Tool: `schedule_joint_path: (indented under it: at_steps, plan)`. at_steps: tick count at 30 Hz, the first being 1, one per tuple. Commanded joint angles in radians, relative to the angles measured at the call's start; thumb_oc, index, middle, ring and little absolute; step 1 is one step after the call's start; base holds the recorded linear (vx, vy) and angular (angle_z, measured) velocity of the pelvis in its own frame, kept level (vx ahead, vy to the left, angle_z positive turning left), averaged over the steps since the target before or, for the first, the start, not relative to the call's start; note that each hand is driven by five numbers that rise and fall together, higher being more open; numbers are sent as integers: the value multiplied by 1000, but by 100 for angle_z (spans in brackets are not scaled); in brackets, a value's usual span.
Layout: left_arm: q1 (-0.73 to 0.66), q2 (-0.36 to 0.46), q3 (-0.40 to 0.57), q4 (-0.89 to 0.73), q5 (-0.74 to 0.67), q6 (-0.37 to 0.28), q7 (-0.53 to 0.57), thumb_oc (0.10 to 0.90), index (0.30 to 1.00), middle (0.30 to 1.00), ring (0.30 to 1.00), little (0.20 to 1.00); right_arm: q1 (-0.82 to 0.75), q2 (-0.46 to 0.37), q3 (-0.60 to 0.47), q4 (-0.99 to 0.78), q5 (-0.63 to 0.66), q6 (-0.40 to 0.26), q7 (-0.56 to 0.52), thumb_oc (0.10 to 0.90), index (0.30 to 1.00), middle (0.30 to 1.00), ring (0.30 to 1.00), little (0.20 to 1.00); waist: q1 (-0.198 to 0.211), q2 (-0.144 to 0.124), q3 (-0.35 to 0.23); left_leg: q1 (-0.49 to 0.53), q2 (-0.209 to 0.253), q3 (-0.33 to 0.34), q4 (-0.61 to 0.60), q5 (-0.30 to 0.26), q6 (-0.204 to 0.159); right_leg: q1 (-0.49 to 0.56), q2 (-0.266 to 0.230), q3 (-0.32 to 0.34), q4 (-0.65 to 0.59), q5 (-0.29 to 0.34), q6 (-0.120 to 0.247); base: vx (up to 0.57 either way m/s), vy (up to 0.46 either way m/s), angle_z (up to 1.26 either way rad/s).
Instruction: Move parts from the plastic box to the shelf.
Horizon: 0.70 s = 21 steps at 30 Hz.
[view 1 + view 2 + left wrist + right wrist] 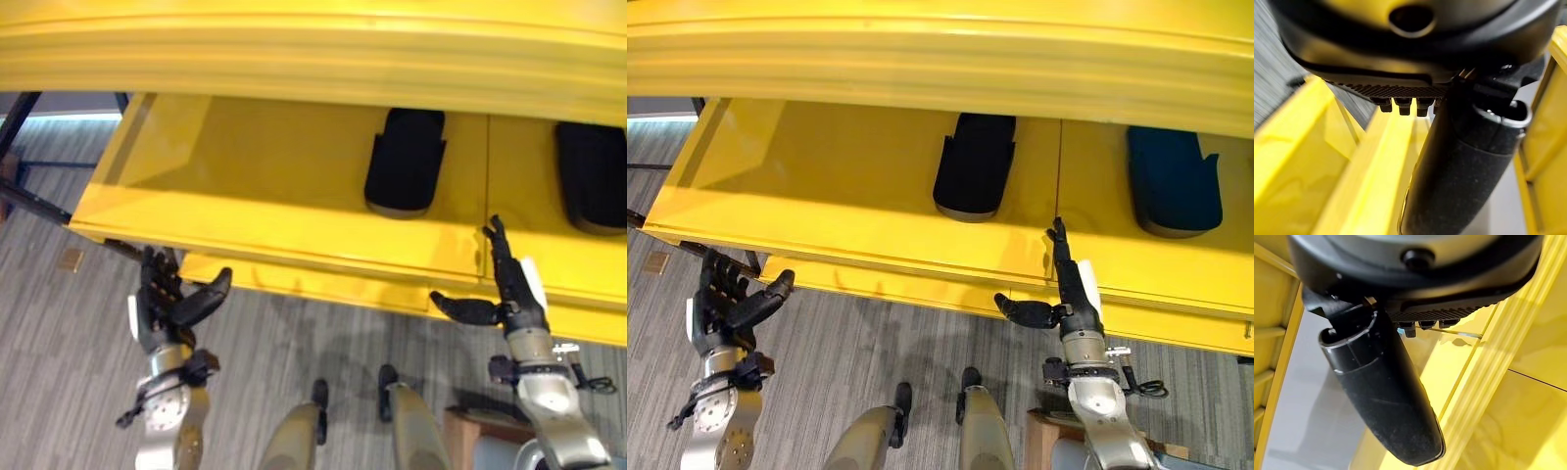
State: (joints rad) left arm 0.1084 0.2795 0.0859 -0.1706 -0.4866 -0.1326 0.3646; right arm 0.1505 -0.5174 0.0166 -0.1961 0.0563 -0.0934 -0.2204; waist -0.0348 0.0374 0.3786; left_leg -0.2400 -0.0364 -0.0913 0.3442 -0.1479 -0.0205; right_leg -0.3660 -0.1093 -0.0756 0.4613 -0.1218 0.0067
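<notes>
A yellow shelf (294, 157) spans the head views, with a thick yellow rim across the top and a flat tray surface below it, split by a thin seam to the right of the middle. Two black parts lie on that surface. One black part (405, 162) lies just left of the seam, its long axis pointing away from the robot, with a paler edge at its near end. The second black part (593, 176) lies to the right of the seam, well apart from the first and partly cut off by the picture's edge.

The left hand (168, 304) is held up below the shelf's near left corner, over the grey striped floor (59, 372). Its fingers are straight and spread, the thumb angled out to the side, and it holds nothing. It does not touch the shelf.

The right hand (509, 289) is raised in front of the shelf's near lip, close to the seam. Its fingers point forward across the yellow edge and the thumb sticks out sideways; it too is empty. Whether the fingertips touch the lip cannot be told. In the right wrist view the thumb stands out against yellow ribbed plastic.
</notes>
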Motion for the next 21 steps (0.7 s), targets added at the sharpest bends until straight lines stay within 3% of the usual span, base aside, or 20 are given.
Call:
schedule_joint_path:
  at_steps: [1,14,21]
  plan:
    - [-38,94,10,-92,40,-132,-15,900,1000,1000,1000,1000,-69,-26,-20,-43,35,-127,-7,900,1000,1000,1000,1000,-18,-30,-85,-25,10,37,-23,35,-6,69,16,71,-3,-103,24,3,17,-10]
    - [-278,172,-94,114,67,-104,3,900,1000,1000,1000,1000,-123,-27,16,-23,49,-121,-14,900,1000,1000,1000,1000,-86,-51,-68,-57,37,101,-5,27,-3,20,38,129,-22,-71,36,0,30,-21]
    - [-330,196,-108,200,121,-85,38,900,1000,1000,1000,1000,-128,-25,24,-16,52,-123,-21,900,1000,1000,1000,1000,-106,-57,-54,-79,46,126,8,23,-1,-3,45,144,-31,-56,42,-2,33,-13]
